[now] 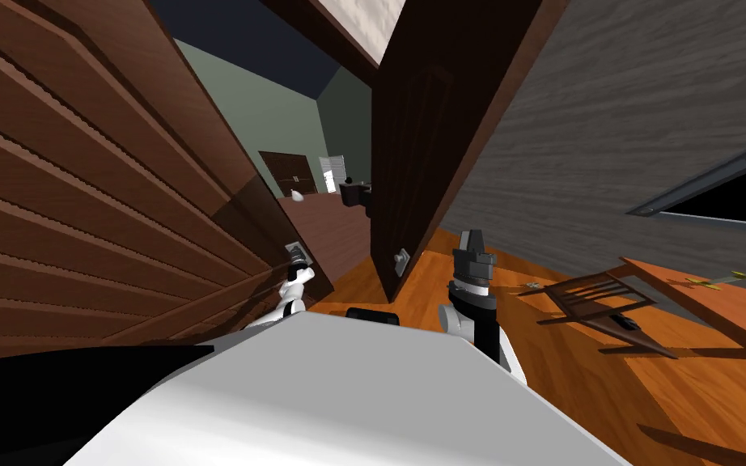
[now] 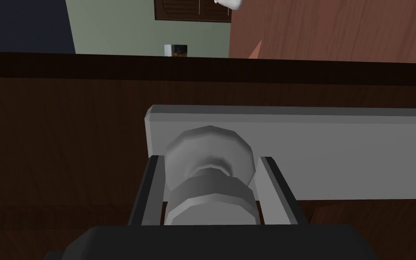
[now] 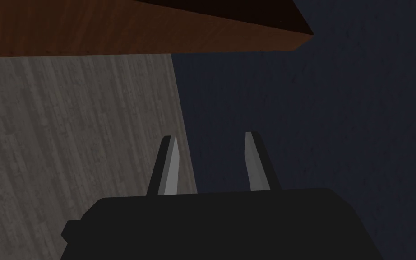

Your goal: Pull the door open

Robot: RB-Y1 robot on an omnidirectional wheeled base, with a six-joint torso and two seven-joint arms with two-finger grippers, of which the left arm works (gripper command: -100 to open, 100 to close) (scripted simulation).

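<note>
In the head view a brown slatted door (image 1: 96, 210) stands swung towards me on my left, and the gap beside it shows another room. Its grey round knob (image 2: 208, 155) sits on a grey plate (image 2: 338, 153) near the door's edge. My left gripper (image 2: 209, 180) is shut on the knob, one finger pressed to each side; in the head view that left gripper (image 1: 297, 263) is at the door's edge. The right gripper (image 1: 470, 239) is raised beside my chest. The right gripper's fingers (image 3: 172, 167) stand apart, holding nothing.
A dark brown upright slab (image 1: 420, 137) with a small grey plate (image 1: 401, 260) borders the opening on the right. A grey wall (image 1: 622, 121) runs behind it. A tipped wooden chair (image 1: 598, 301) and an orange table (image 1: 727, 311) are to my right on the orange floor.
</note>
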